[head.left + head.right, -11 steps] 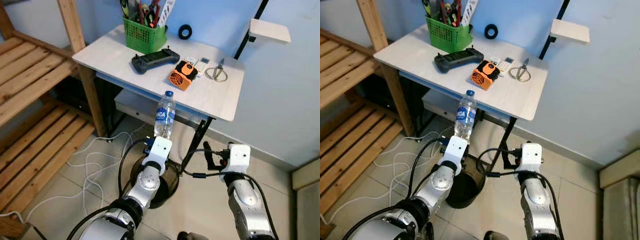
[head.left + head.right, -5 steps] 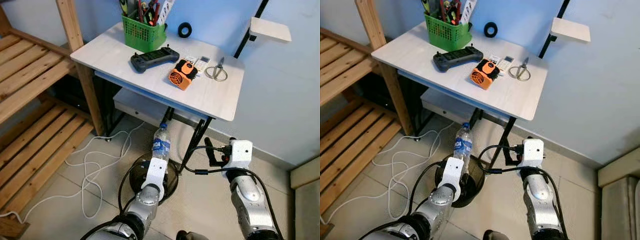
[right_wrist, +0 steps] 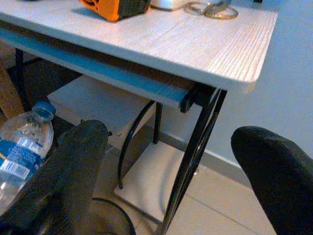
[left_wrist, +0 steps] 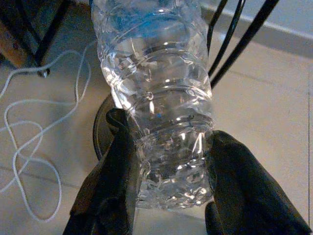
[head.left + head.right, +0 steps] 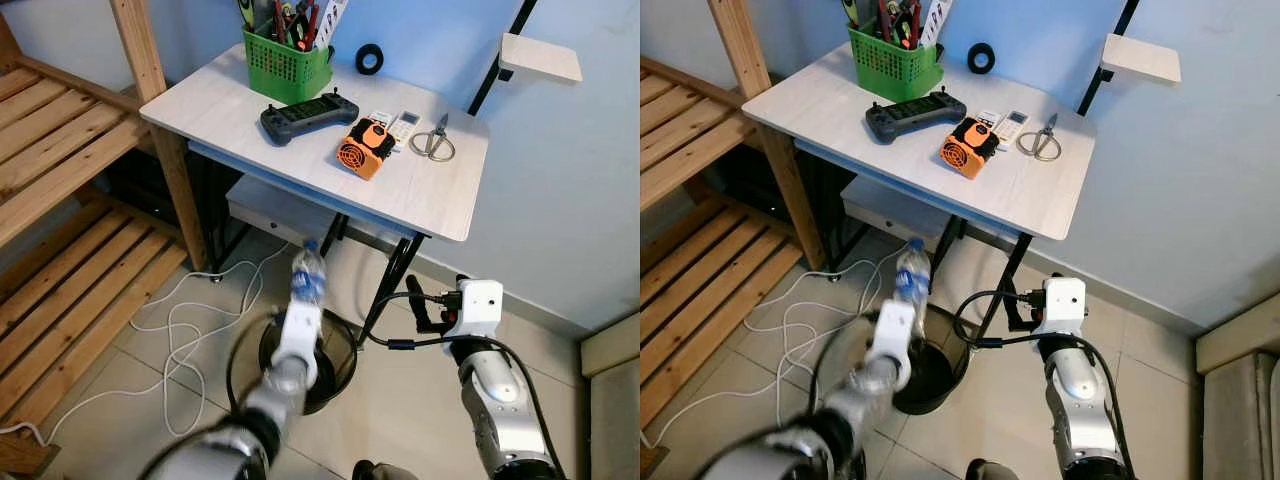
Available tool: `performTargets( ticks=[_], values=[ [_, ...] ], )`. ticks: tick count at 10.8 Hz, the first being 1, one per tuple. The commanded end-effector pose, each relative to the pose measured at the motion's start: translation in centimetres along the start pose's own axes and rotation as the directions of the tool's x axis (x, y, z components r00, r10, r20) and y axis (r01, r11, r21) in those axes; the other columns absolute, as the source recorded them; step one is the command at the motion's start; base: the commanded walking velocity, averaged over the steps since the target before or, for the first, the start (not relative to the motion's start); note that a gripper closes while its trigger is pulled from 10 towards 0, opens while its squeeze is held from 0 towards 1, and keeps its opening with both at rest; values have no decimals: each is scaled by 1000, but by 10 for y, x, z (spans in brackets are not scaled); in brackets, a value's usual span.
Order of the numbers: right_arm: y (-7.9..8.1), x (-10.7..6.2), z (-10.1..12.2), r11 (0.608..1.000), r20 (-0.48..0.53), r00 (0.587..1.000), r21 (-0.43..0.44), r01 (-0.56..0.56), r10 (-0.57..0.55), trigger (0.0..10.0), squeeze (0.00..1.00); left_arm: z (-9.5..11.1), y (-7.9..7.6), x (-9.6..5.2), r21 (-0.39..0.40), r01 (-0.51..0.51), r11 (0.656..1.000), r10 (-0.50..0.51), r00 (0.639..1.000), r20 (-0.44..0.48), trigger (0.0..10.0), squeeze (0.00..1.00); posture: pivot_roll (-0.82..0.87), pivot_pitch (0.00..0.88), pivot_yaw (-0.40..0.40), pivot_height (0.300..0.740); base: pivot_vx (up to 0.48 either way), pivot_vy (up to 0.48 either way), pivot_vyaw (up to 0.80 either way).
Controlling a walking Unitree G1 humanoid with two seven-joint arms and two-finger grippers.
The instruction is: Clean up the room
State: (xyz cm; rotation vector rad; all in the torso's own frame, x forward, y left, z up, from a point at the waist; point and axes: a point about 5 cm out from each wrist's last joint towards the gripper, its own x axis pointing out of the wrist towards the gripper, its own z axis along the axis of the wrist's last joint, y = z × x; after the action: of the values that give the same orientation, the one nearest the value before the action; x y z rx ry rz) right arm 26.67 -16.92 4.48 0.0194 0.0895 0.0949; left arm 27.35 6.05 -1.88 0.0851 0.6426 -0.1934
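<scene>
bottle [image 5: 306, 277] in left gripper [image 4: 168, 161] above black bin's rim [image 5: 345, 352].

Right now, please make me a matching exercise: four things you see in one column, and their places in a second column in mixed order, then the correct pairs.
Things:
1. water bottle
2. scissors
3. black bin
4. green basket

Places:
A. on the floor beside the table's legs
B. at the table's back left corner, full of tools
C. held between the left gripper's fingers
D. flat on the table near its right edge

Pairs: 1-C, 2-D, 3-A, 4-B
</scene>
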Motion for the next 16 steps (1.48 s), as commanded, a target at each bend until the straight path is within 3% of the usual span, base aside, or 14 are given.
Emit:
performTargets(
  ticks=[1, 3, 4, 5, 10, 13, 14, 15, 16],
  values=[
    [-6, -2, 2, 1000, 2, 1000, 3, 15, -15, 10000, 0, 11, -14, 1, 2, 53, 999, -53, 998, 18, 10000, 0, -30, 131, -84, 740, 0, 0, 0],
    [-5, -8, -1, 1000, -7, 1000, 6, 19, -19, 10000, 0, 16, -11, 2, 9, 89, 996, -90, 995, 32, 10000, 0, -40, 143, -86, 740, 0, 0, 0],
    [-4, -11, -3, 1000, -13, 1000, 8, 16, -16, 10000, 0, 17, -14, 2, 4, 117, 993, -117, 993, 32, 10000, 620, -44, 146, -84, 740, 0, 0, 0],
    [-3, -13, -4, 1000, -18, 1000, 8, 15, -15, 10000, 0, 16, -18, 2, -7, 136, 991, -136, 990, 29, 10000, 1000, -46, 149, -83, 740, 0, 0, 0],
    [-3, -18, -5, 1000, -31, 999, 7, 21, -20, 10000, 0, 14, -20, 2, -65, 145, 987, -144, 989, 13, 10000, 1000, -51, 162, -83, 740, 0, 0, 0],
    [-4, -18, -5, 1000, -36, 999, 5, 17, -17, 10000, 0, 15, -18, 2, -44, 131, 990, -130, 991, 15, 10000, 1000, -50, 158, -87, 740, 0, 0, 0],
    [-3, -16, -6, 1000, -39, 999, 6, 14, -14, 10000, 0, 19, -14, 3, -17, 106, 994, -105, 994, 33, 10000, 553, -35, 143, -87, 740, 0, 0, 0],
    [-2, -14, -6, 1000, -39, 999, 9, 13, -13, 10000, 0, 25, -9, 4, -33, 97, 995, -95, 994, 63, 10000, 0, -10, 127, -83, 740, 0, 0, 0],
    [-3, -10, -6, 1000, -39, 999, 15, 11, -11, 10000, 0, 33, -1, 4, -50, 93, 994, -87, 990, 115, 10000, 0, 27, 98, -79, 740, 0, 0, 0]
  ],
)
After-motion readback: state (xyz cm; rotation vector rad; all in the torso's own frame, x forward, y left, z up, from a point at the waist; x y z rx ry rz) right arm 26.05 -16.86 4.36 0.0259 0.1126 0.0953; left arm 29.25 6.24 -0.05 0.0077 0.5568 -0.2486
